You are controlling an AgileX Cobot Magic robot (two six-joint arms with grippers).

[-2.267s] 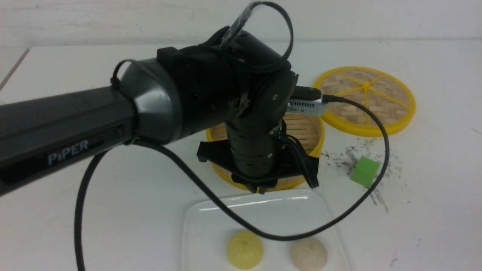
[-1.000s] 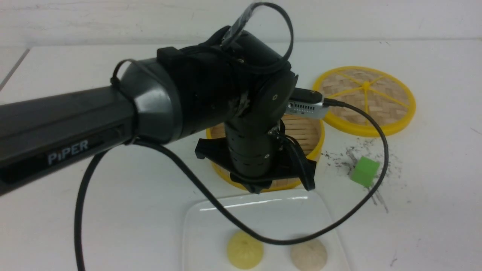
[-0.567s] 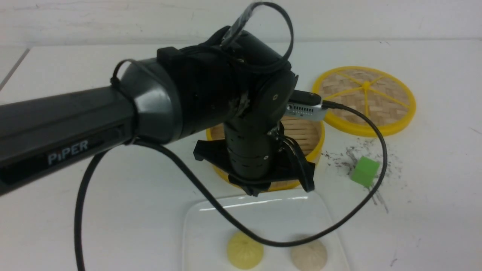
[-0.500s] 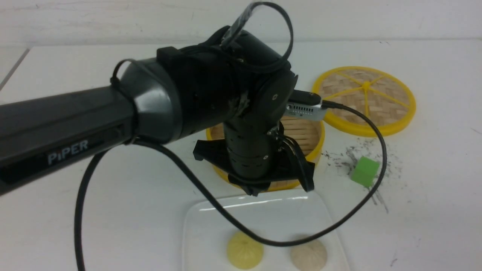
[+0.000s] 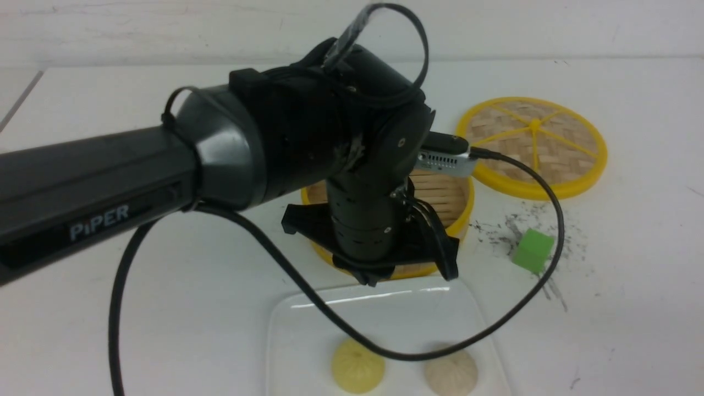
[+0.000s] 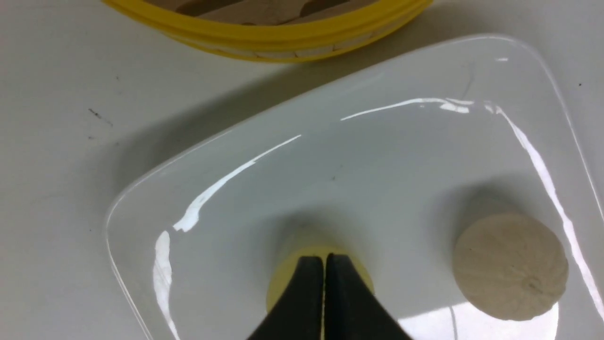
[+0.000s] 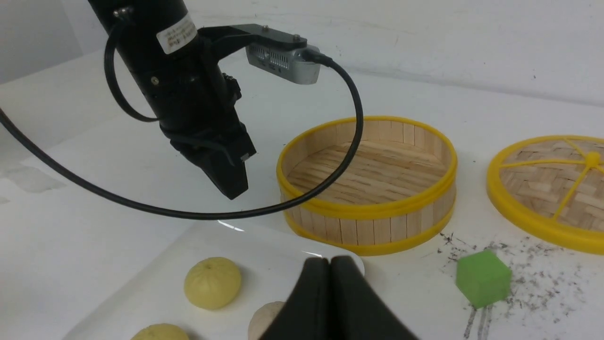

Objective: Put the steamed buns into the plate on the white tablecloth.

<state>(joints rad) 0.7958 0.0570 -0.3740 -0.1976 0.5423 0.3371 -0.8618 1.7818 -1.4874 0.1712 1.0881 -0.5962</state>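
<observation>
Two in the plate point(image 5: 429, 313), front view: yellow bun point(image 5: 357, 372) and beige bun point(image 5: 451, 372); left gripper point(image 5: 370, 280) hanging above its far rim. Left wrist: fingers point(image 6: 309, 293) pressed together, empty, yellow bun below, clear of them. Right wrist: right gripper point(image 7: 330, 262) closed too, holding nothing, beige bun nearest, left of the fingers and well below.

Probably a robot lab: scuffed white tablecloth point(image 5: 165, 319), bare wall point(image 5: 550, 25), cabled arm point(image 5: 99, 181).

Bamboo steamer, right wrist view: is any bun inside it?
No, the steamer shows a bare slatted floor all the way across, while the yellow bun sits on the white plate.
</observation>
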